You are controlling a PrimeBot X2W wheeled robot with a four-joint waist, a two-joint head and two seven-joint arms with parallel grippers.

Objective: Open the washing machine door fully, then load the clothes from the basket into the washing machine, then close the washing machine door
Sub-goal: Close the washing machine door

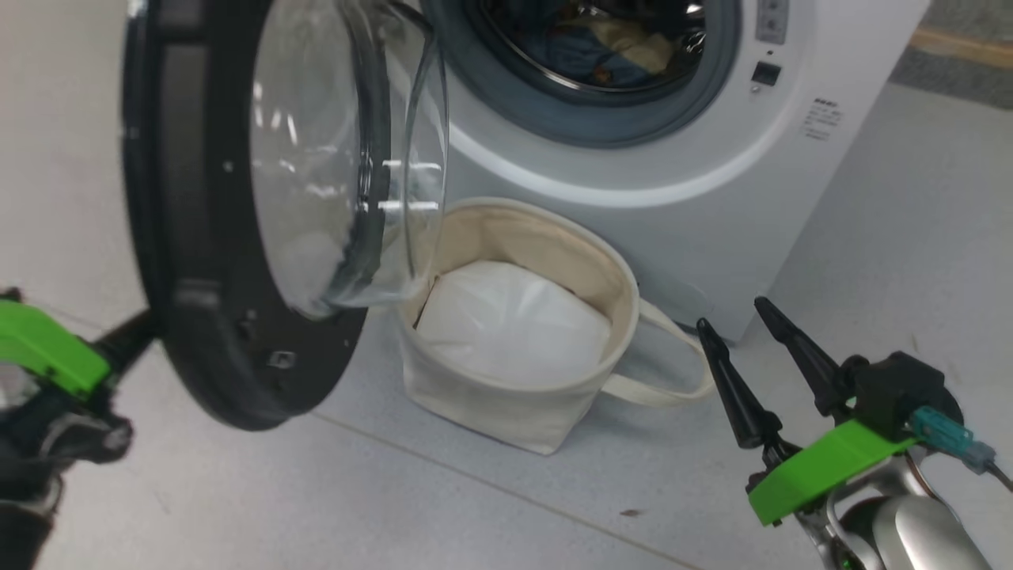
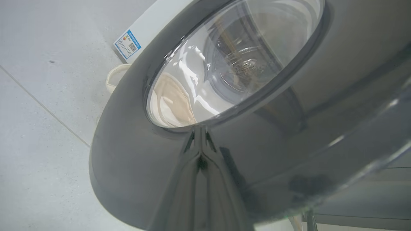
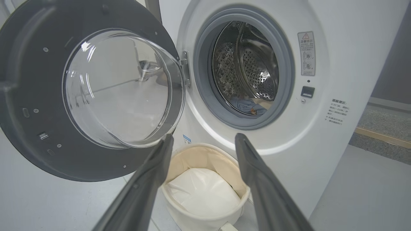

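Note:
The washing machine door stands swung open at the left, black rim and clear glass bowl facing the basket. My left gripper reaches behind the rim; in the left wrist view its fingers lie together, tip against the door's glossy outer face. The washing machine has its drum mouth uncovered, with light-blue and cream clothes inside, also low in the drum. The off-white basket sits on the floor under the mouth. My right gripper hovers open to the basket's right, holding nothing.
A puffy white liner bulges up in the basket. A loop handle sticks out toward my right gripper. A blue label sticker is low on the machine's front. A wooden strip and grey mat lie right of the machine.

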